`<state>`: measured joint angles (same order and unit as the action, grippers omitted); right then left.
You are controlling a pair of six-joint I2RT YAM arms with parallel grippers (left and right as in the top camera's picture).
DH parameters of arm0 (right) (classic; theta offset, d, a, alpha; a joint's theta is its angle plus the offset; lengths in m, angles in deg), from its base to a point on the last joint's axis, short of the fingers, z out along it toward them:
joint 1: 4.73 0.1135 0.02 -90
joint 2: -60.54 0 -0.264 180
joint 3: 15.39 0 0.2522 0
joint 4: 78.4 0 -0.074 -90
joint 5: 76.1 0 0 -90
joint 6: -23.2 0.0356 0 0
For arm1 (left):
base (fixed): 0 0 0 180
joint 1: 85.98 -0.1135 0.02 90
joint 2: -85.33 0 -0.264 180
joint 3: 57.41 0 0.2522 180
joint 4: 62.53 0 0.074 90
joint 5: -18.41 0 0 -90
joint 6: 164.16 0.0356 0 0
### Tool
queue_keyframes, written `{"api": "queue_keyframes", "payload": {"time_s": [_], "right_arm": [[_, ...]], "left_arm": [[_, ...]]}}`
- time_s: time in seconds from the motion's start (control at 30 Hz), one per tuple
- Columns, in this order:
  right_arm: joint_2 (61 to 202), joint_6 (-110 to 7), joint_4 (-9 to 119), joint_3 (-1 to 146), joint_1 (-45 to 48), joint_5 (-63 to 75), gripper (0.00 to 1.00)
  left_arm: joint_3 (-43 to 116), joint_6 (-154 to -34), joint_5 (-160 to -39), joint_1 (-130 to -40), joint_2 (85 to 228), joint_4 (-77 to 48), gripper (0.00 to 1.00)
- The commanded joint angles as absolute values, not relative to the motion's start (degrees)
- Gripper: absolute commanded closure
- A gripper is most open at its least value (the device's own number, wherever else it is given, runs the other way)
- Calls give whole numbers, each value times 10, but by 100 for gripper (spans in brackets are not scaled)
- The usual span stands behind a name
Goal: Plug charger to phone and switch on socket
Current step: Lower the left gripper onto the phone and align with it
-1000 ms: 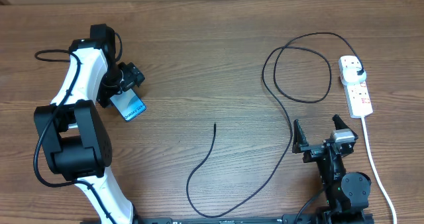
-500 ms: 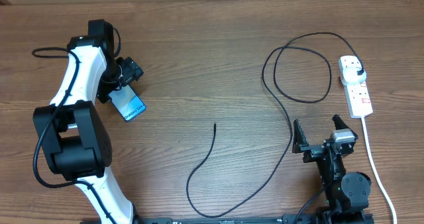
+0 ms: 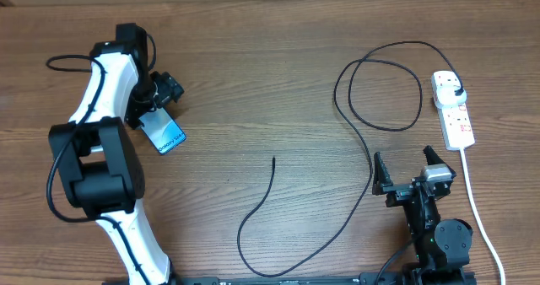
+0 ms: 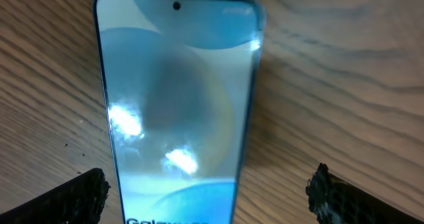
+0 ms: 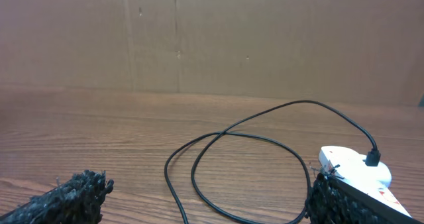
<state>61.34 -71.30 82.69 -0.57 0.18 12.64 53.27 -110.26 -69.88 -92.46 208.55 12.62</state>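
Observation:
The phone [image 3: 164, 136] lies flat at the left of the table, its light-blue screen [image 4: 175, 98] lit and up. My left gripper [image 3: 163, 98] hovers over the phone's far end, open. In the left wrist view its fingertips [image 4: 85, 196] stand wide on either side of the phone, not touching it. The charger [image 3: 378, 83] loops across the right half, and its free end [image 3: 273, 159] rests mid-table. Its black plug [image 3: 456, 89] sits in the socket [image 3: 454, 116] at the right. My right gripper [image 3: 407, 171] is open near the front edge, empty, facing the cable loop [image 5: 245, 139] and socket [image 5: 351, 174].
The socket's white cord [image 3: 477, 213] runs toward the front edge, right of my right arm. A thin black lead [image 3: 63, 63] curls beside my left arm. A brown cardboard wall [image 5: 199, 38] stands behind the table's far edge.
My left arm has shifted slightly, drawing its gripper a little toward the far edge over the phone's end. The phone, cable and right arm have not moved.

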Motion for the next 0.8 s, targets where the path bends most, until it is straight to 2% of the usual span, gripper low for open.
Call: {"api": "queue_keyframes", "payload": {"time_s": [0.0, 0.77], "right_arm": [[607, -714, 830, -12, 4, 128, 0], [607, -714, 830, -12, 4, 128, 0]], "left_arm": [[548, -1110, -676, -928, 2103, 129, 0], [546, -1108, -667, -927, 2105, 133, 0]]}}
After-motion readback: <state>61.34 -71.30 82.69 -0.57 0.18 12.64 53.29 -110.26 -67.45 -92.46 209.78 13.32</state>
